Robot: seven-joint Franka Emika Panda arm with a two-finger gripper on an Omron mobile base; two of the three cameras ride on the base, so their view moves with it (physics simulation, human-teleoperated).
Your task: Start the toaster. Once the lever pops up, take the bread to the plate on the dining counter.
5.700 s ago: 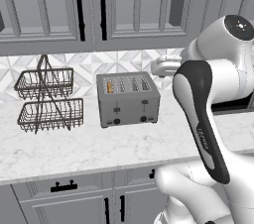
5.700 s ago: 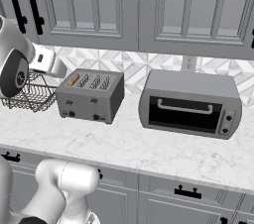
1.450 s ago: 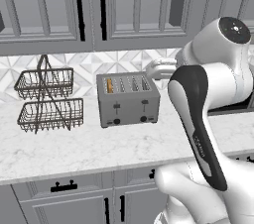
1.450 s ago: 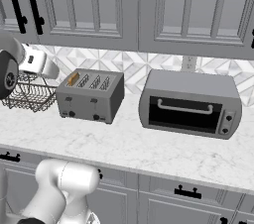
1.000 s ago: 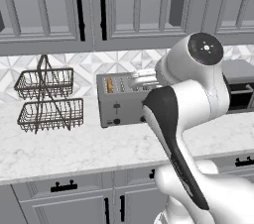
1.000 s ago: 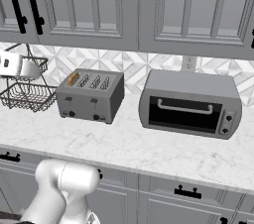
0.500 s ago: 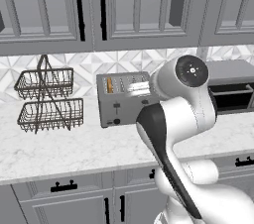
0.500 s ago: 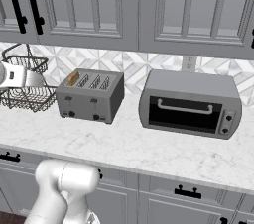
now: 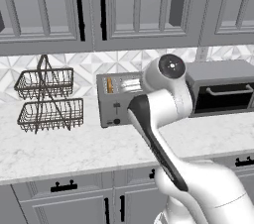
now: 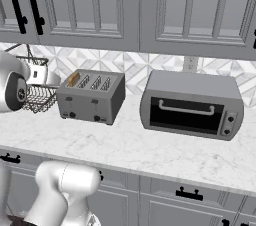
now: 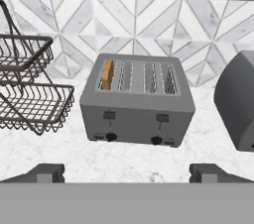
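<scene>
Toaster: on the marble tabletop, ahead of the fingers, both front levers up.
Bread: standing in the leftmost slot of the toaster, beyond the left fingertip.
Fingers: spread wide and released, holding nothing, apart from the toaster.
Wire basket rack: left of the toaster.
Toaster oven: right of the toaster.

The light is even and soft, rather bright, with no glare. Only a weak shadow lies under the toaster on the counter. The hand view looks a bit blurry and coarse; the base views are sharper.
</scene>
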